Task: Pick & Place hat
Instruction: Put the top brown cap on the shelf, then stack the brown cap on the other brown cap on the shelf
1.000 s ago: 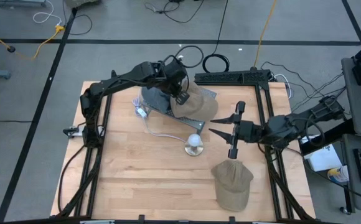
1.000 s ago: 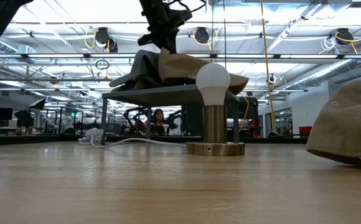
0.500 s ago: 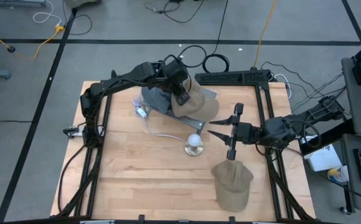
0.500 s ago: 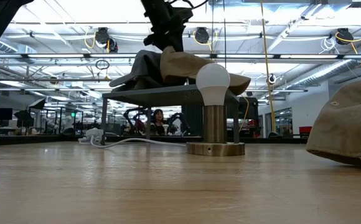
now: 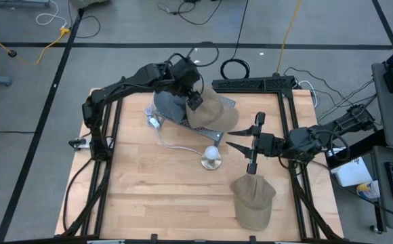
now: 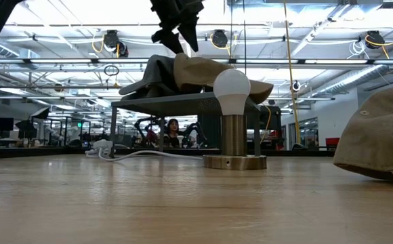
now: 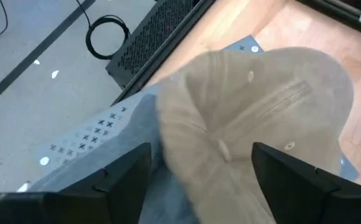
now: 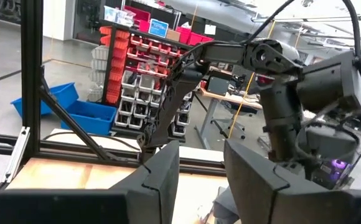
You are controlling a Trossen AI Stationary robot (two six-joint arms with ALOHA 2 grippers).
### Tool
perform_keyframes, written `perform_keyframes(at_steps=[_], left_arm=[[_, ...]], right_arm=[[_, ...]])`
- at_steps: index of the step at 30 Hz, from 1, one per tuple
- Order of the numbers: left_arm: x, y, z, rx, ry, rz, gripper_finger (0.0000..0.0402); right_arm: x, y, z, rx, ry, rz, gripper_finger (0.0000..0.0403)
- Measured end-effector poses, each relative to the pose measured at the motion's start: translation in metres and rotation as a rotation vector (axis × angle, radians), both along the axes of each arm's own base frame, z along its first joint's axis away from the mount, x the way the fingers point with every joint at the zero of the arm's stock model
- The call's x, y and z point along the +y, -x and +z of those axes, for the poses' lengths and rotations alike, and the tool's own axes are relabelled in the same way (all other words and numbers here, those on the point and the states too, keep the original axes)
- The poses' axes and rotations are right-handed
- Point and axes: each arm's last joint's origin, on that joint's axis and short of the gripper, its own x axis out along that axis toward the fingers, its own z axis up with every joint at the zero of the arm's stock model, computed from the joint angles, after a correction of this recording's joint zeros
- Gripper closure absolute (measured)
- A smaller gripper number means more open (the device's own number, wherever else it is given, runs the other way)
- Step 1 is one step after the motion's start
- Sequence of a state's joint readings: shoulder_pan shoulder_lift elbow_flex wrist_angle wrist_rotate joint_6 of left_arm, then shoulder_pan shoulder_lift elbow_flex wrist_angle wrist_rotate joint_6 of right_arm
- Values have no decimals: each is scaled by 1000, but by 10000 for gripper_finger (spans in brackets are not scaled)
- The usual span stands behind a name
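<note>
A tan hat [image 5: 215,114] [image 6: 203,73] lies on a grey perforated stand [image 5: 230,102] at the table's far side, partly over a grey hat [image 5: 168,105] [image 6: 149,76]. My left gripper [image 5: 194,97] [image 6: 181,35] hangs open just above the tan hat, whose crown [image 7: 255,106] shows between and beyond its fingers, clear of them. My right gripper [image 5: 234,144] [image 8: 202,180] stands open in mid-table, to the right of the lamp, with nothing in it. A second tan hat [image 5: 254,200] [image 6: 379,135] rests on the table near the front right.
A bulb lamp [image 5: 212,157] [image 6: 232,95] on a round base stands in mid-table, its white cord [image 5: 173,146] running to the stand. Black frame rails [image 5: 291,129] line the table's left and right sides. Bare wood lies at the near left.
My left gripper has opened and let go of the tan hat, and risen a little. The hat stays where it was on the stand.
</note>
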State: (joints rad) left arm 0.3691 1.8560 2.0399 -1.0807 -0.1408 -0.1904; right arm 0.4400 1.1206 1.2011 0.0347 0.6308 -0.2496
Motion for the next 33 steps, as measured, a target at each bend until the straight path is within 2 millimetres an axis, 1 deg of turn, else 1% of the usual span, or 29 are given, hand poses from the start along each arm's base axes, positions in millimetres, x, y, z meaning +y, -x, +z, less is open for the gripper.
perform_keyframes(at_steps=[7, 13, 16, 22, 30, 33], left_arm=[[-1, 14, 19, -49, -54, 5, 103], [-5, 29, 35, -81, -76, -1, 112], [-10, 40, 45, -92, -85, -5, 119], [-19, 61, 64, -133, -112, -19, 128], [-39, 89, 82, -153, -88, -61, 112], [-48, 100, 85, -127, -77, -80, 111]], right_arm=[[0, 0, 0, -5, -2, 0, 280], [0, 0, 1, -6, -3, -1, 280], [0, 0, 1, -6, -2, -1, 276], [0, 0, 1, -6, -2, -3, 275], [0, 0, 1, -6, -4, -5, 275], [0, 0, 1, -6, -4, -6, 272]])
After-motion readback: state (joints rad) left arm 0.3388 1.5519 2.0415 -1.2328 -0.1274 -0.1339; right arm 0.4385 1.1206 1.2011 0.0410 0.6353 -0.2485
